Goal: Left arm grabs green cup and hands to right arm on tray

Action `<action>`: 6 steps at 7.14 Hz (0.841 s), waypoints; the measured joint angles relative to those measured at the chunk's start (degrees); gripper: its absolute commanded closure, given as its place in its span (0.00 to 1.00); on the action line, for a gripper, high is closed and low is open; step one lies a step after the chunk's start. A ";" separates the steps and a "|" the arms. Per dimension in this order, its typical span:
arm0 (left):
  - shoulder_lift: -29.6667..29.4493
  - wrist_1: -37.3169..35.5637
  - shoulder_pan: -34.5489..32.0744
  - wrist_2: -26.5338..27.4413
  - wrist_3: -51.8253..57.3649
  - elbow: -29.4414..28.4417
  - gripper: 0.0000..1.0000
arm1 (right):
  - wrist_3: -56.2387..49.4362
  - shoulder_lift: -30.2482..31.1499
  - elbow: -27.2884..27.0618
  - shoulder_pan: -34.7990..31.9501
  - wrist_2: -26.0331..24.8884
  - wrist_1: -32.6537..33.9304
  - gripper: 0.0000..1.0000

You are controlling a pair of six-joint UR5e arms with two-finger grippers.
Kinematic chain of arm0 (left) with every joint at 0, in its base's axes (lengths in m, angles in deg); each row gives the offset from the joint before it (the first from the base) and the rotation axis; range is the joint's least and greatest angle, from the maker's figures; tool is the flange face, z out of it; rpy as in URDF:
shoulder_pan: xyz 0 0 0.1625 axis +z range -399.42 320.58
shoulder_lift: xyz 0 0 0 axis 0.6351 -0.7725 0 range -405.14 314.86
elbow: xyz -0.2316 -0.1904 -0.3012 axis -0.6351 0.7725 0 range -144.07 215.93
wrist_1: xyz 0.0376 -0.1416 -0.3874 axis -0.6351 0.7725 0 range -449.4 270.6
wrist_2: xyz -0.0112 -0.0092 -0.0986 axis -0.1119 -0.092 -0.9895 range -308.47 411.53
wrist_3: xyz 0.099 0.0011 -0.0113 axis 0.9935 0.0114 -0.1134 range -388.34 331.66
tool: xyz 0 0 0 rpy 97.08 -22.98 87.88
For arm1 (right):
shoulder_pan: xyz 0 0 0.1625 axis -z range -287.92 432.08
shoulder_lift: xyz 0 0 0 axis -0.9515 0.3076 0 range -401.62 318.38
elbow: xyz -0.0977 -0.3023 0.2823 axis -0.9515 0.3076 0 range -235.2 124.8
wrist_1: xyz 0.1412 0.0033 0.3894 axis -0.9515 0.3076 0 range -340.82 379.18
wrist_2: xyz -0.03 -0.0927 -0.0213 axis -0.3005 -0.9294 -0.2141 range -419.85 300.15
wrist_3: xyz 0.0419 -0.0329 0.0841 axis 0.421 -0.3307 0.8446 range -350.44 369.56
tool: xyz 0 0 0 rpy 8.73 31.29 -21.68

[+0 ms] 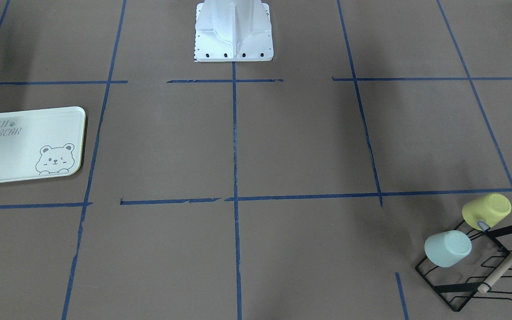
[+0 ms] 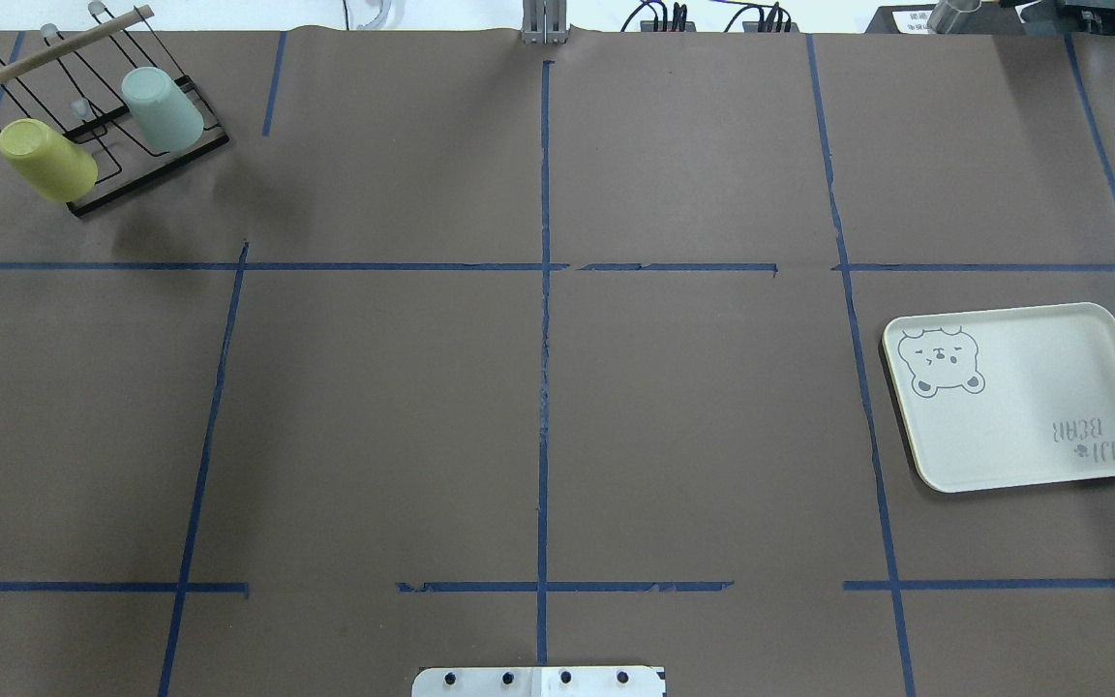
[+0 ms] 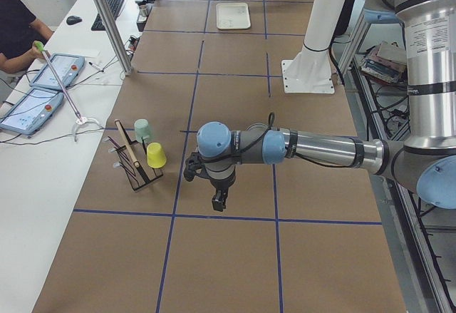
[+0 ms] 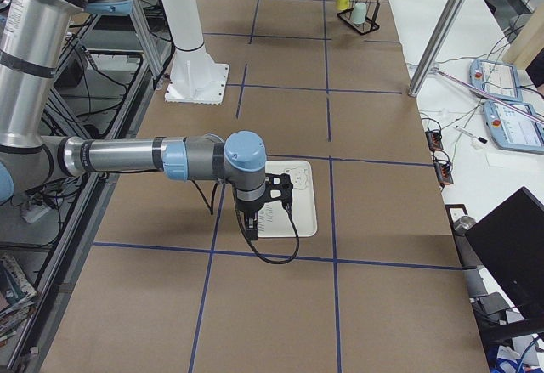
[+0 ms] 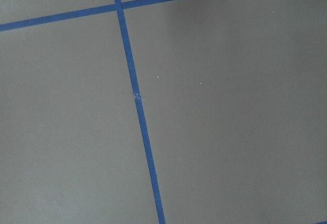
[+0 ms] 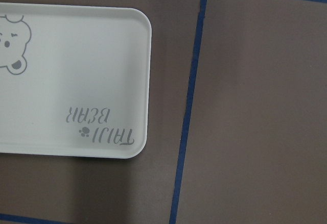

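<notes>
Sitting upturned on rack (image 1: pixel 458 286), green cup (image 1: pixel 447 248), tray (image 1: pixel 16 153) well apart

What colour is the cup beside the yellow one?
The cup is pale mint green, clearest in the overhead view.

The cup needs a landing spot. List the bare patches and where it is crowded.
The tray holds nothing; its whole surface is free. The table between tray and wire rack is bare. Crowded only at the wire rack, where the green cup and yellow cup sit.
</notes>
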 measured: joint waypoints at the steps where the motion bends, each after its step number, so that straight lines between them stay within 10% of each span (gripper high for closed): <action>1: -1.39 -2.54 -0.20 0.13 0.19 0.26 0.00 | -0.02 0.32 -0.15 -0.03 0.01 -0.03 0.00; 6: -3.39 -6.60 -0.64 0.48 0.09 1.77 0.00 | -0.01 0.54 -0.58 -0.04 0.01 -0.05 0.00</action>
